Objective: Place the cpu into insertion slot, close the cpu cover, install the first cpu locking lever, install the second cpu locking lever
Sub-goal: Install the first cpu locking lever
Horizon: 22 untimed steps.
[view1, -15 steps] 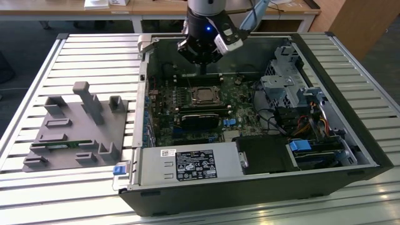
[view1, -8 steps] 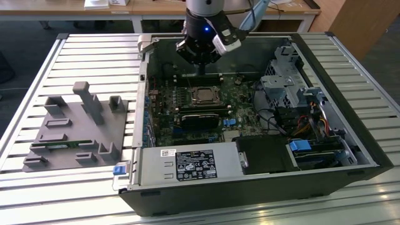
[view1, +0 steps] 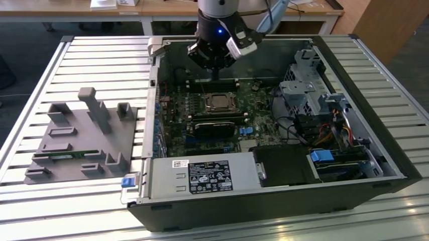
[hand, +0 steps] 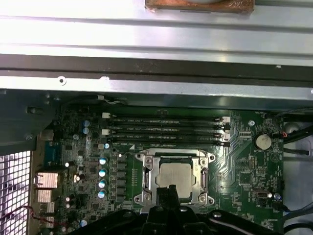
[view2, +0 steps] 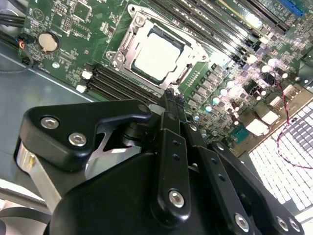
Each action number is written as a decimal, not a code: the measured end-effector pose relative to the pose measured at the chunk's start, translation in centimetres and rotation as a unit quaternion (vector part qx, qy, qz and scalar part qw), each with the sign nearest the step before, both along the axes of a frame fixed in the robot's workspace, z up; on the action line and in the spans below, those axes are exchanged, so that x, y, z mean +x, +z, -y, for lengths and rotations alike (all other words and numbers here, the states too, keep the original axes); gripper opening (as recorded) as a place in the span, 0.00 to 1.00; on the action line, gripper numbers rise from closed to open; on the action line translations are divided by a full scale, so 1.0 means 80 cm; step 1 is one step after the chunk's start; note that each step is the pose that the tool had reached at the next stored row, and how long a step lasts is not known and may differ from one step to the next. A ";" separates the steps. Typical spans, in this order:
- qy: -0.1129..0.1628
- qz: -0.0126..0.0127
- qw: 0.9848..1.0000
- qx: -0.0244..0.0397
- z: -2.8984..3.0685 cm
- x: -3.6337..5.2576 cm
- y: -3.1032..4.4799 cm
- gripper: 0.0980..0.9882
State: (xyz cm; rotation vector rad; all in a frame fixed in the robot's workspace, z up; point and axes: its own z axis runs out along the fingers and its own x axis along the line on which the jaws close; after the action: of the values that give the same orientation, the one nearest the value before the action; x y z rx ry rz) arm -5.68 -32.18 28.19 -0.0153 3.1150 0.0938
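The cpu [view1: 218,102] lies flat in its socket on the green motherboard, its silver top showing in both wrist views [view2: 158,55] [hand: 174,177]. The cpu cover [hand: 173,155] is down around it as a silvery frame [view2: 128,36]. Thin metal levers run along two sides of the socket; I cannot tell whether they are latched. My gripper [view1: 216,76] hangs above the board, just beyond the socket over the memory slots. Its black fingers [view2: 171,100] stand together with nothing between them, and their tip [hand: 166,193] is close to the socket's edge.
The open computer case [view1: 389,150] lies on a slatted metal table. A silver-grey labelled power supply box [view1: 208,176] sits near the front, with drive cages and cables [view1: 315,95] at the exterior view's right. A grey fixture with upright blocks [view1: 80,135] stands at the left.
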 end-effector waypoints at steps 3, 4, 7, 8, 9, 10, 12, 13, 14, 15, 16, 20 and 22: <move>0.000 0.000 1.000 0.000 -0.0009 -0.009 -0.0013 0.01; 0.000 0.000 1.000 0.000 -0.0018 -0.011 -0.0016 0.01; 0.000 0.000 1.000 0.000 -0.0072 -0.015 -0.0043 0.01; 0.000 0.000 1.000 0.000 -0.0092 -0.016 -0.0056 0.01; 0.000 0.000 1.000 0.000 -0.0101 -0.017 -0.0076 0.01; 0.000 0.000 1.000 0.000 -0.0104 -0.017 -0.0099 0.01; 0.000 0.000 1.000 0.000 -0.0106 -0.018 -0.0143 0.01; 0.000 0.000 1.000 0.000 -0.0106 -0.018 -0.0163 0.01; 0.000 0.000 1.000 0.000 -0.0106 -0.020 -0.0175 0.01; 0.000 0.000 1.000 -0.001 -0.0105 -0.022 -0.0181 0.01; -0.001 -0.001 1.000 -0.001 -0.0105 -0.024 -0.0182 0.01; -0.004 -0.001 1.000 -0.001 -0.0105 -0.029 -0.0186 0.01; -0.005 0.000 1.000 0.000 -0.0106 -0.034 -0.0193 0.01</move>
State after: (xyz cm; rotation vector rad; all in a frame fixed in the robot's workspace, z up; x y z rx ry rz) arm -8.40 -31.33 26.65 -0.0010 3.1157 0.0923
